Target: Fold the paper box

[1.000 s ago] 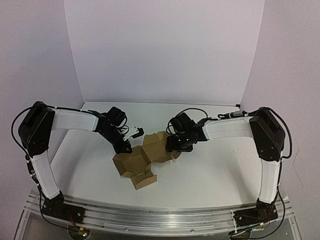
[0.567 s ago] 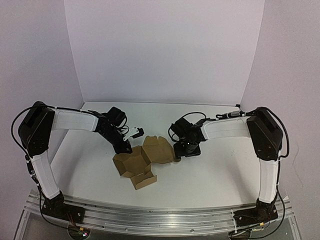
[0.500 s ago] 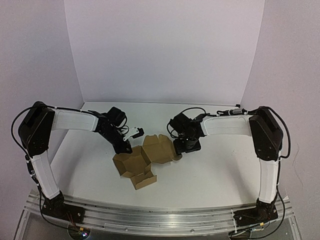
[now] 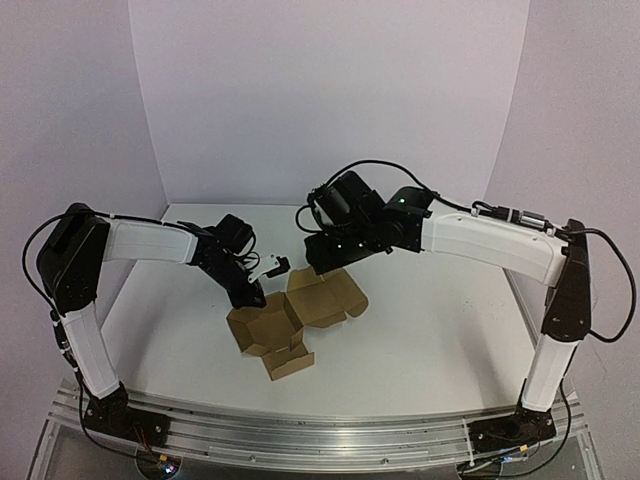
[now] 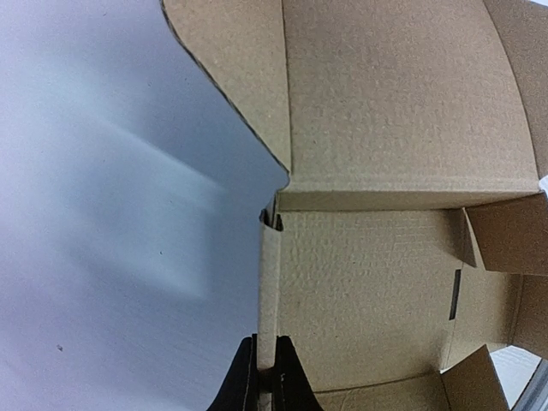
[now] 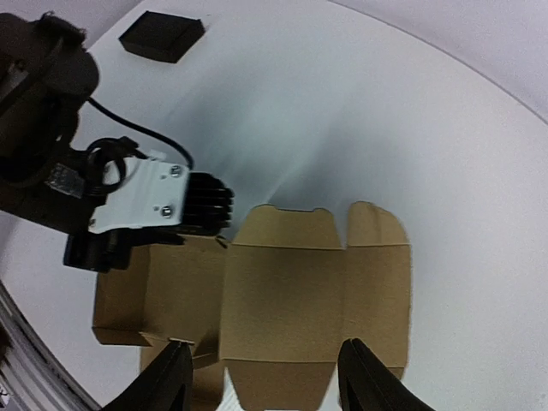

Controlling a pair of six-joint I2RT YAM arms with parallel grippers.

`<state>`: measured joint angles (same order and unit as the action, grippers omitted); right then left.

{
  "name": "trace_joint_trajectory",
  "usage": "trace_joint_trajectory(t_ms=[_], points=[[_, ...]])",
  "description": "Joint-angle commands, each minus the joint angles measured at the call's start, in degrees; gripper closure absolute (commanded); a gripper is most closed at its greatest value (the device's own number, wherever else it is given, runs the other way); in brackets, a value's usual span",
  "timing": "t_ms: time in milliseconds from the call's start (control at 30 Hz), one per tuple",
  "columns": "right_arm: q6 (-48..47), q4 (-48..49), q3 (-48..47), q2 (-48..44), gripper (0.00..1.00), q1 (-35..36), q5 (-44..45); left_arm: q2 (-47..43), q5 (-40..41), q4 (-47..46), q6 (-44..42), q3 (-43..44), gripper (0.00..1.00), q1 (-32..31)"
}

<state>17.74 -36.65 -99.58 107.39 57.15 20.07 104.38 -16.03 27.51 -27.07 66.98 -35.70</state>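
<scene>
The paper box (image 4: 268, 328) sits on the white desk (image 4: 430, 330), near the middle. It is brown cardboard and only partly folded. Its top is open, so the inside shows. A wide lid piece (image 4: 325, 297) lies flat on the desk on the far right side of the box. A small flap (image 4: 288, 362) sticks out on the near side.

The left arm (image 4: 150, 240) reaches in low from the left side. The left fingers (image 5: 244, 385) are pinched tight on the thin top edge of one box wall. In the left wrist view, the cardboard wall runs straight up from between the two dark tips. The open box and its side flaps lie to the right of that wall.

The right arm (image 4: 480, 240) is stretched out high over the desk. The right fingers (image 6: 174, 381) hang above the box and do not touch it. They are spread wide apart and hold nothing. In the right wrist view, the flat lid with its rounded corner tabs shows below, between the two tips. The black and white end of the left arm sits at the left side of the box in that view.

A small black block (image 6: 163, 36) lies on the desk, well apart from the box.
</scene>
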Motion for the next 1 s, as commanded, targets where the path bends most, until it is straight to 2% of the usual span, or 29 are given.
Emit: trace_joint_trajectory(t_ms=[0,200,333,500,700,833,967], points=[[5.44,6.73,1.19,3.87,0.43,1.25,-8.14,0.08,-0.19,1.22,2.58,0.93,1.00,-0.33],[2.33,7.88,0.81,8.66,0.44,3.64,-5.24,-0.34,0.31,2.44,9.90,0.96,1.00,-0.34],[2.70,10.57,4.62,5.15,0.42,3.72,-4.78,-1.51,5.42,2.13,15.53,1.08,1.00,-0.31],[17.26,10.54,16.70,-3.13,0.41,3.67,-1.48,-2.90,8.67,2.83,23.24,0.15,1.00,-0.33],[33.25,10.72,28.48,-8.57,0.39,3.80,-10.20,-3.29,13.85,2.92,29.85,-1.39,1.00,-0.33],[37.75,15.00,32.21,-6.65,0.34,4.06,-17.06,-3.70,14.96,3.93,33.74,-2.30,1.00,-0.39],[37.95,25.30,37.45,-5.96,0.34,3.19,-17.76,-4.08,15.28,4.77,37.66,-3.40,1.00,-0.42]])
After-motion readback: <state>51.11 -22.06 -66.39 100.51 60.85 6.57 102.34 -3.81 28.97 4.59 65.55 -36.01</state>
